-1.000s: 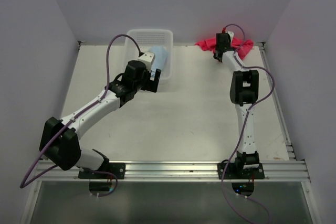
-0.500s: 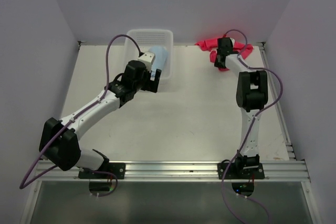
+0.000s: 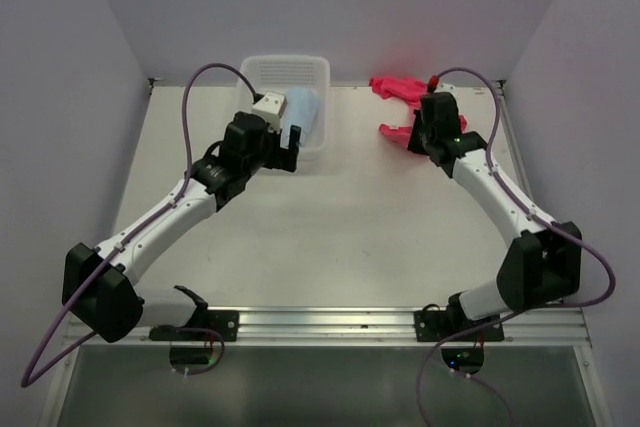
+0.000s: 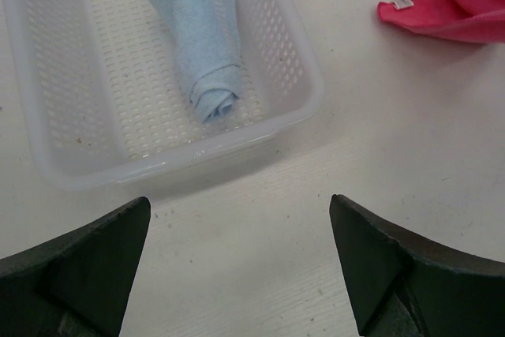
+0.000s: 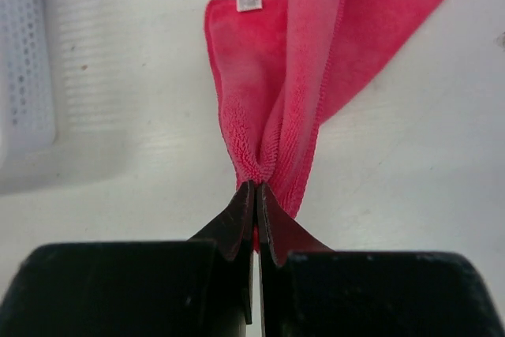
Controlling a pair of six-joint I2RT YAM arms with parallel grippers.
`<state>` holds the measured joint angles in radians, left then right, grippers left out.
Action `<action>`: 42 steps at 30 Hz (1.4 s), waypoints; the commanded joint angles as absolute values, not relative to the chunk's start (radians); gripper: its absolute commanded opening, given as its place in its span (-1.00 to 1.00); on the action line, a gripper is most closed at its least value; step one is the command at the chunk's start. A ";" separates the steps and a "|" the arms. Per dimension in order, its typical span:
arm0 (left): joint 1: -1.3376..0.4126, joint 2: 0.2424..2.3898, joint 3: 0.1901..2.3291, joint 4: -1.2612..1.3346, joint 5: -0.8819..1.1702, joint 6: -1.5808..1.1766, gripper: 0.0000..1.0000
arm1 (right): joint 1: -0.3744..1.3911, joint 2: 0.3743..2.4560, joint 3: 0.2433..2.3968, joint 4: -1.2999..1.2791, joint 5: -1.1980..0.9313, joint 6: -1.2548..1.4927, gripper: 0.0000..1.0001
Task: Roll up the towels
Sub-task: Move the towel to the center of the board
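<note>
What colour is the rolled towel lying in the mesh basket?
Light blue. The rolled towel shows best in the left wrist view.

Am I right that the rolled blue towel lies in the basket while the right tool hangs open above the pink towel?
Not quite: the right tool is shut on the pink towel, as the right wrist view shows. The blue towel is rolled in the basket.

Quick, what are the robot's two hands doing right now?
Left gripper: open, holding nothing.
Right gripper: shut on the pink towel.
</note>
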<state>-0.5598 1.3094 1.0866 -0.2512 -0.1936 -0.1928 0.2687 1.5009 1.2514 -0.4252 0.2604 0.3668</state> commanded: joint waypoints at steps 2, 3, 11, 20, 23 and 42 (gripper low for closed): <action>-0.563 1.263 1.097 -0.216 -0.206 -0.219 0.99 | 0.409 1.350 1.131 -0.509 0.216 0.431 -1.00; -0.563 1.262 1.100 -0.219 -0.210 -0.221 0.99 | 0.463 1.312 1.111 -0.514 0.203 0.440 -1.00; -0.563 1.267 1.115 -0.262 -0.218 -0.278 0.99 | 0.774 1.227 0.977 -0.514 0.230 0.606 -1.00; -0.502 1.224 1.131 -0.428 -0.241 -0.428 0.99 | 1.120 1.570 1.192 -0.376 0.229 0.661 -1.00; -0.436 1.160 1.095 -0.454 -0.232 -0.449 0.99 | 1.132 1.706 1.284 -0.322 0.164 0.673 -1.00; -0.342 1.138 0.974 -0.336 0.054 -0.407 0.97 | 0.933 1.372 1.004 -0.319 0.147 0.675 -0.19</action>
<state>-0.3477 1.1255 1.0042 -0.4335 -0.1459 -0.4255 0.9985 1.4960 1.0794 -0.3138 0.0944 0.6617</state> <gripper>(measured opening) 0.991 0.425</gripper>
